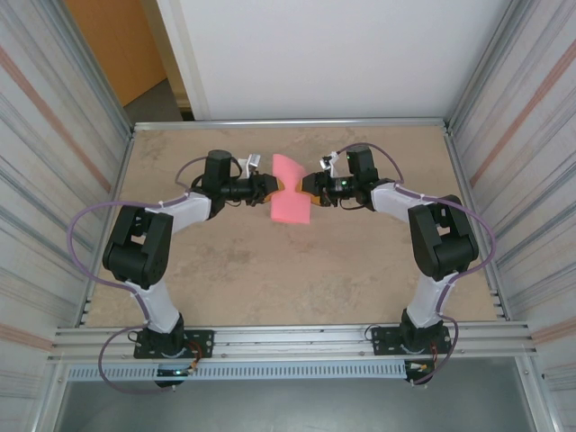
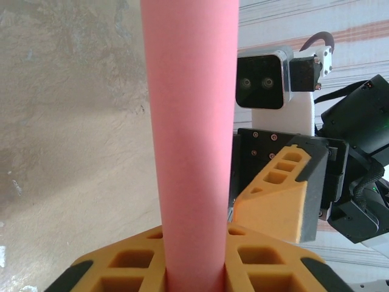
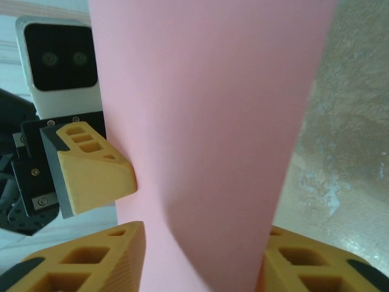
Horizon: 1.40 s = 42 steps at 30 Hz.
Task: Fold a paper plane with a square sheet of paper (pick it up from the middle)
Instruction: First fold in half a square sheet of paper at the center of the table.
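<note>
- The thin pink-red square sheet of paper (image 1: 290, 202) is hanging clear of the beige stone-patterned table (image 1: 270, 270), between the two arms.
- The left gripper (image 1: 270, 186) is clamping one side of it.
- The right gripper (image 1: 309, 187) is straddling the opposite side; whether it is clenching cannot be told.
- No pointed nose or wings are showing, so nearly all the folding is judged outstanding.

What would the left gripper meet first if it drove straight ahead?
Probably the right gripper, facing it just beyond the pink sheet of paper the left gripper pinches; depth between them is unclear.
</note>
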Each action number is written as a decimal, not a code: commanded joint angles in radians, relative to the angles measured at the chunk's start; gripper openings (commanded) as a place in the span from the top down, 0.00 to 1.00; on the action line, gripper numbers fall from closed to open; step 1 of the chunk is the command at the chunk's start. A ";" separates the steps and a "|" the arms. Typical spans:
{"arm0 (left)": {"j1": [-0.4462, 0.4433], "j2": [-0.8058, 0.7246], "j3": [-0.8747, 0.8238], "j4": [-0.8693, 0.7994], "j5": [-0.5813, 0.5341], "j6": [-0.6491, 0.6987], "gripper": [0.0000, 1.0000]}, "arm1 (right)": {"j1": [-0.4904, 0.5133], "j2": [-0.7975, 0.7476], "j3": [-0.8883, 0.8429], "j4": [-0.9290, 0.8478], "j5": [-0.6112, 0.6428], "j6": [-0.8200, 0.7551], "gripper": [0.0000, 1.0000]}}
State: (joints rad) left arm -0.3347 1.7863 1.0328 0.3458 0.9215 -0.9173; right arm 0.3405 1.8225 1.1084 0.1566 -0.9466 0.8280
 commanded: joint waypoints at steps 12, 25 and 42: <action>0.015 0.017 -0.017 -0.036 -0.010 0.023 0.78 | -0.008 -0.020 0.009 -0.043 0.022 -0.002 0.81; 0.050 -0.005 -0.078 -0.062 -0.090 0.013 0.36 | -0.040 -0.058 0.011 -0.150 0.078 -0.036 0.95; 0.147 -0.134 -0.182 -0.100 -0.155 0.042 0.06 | -0.011 -0.110 0.164 -0.394 0.086 -0.107 0.94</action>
State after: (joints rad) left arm -0.1871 1.6752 0.8730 0.2562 0.7750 -0.8909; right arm 0.2924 1.7084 1.2327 -0.2092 -0.8528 0.7242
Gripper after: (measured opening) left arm 0.937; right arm 0.060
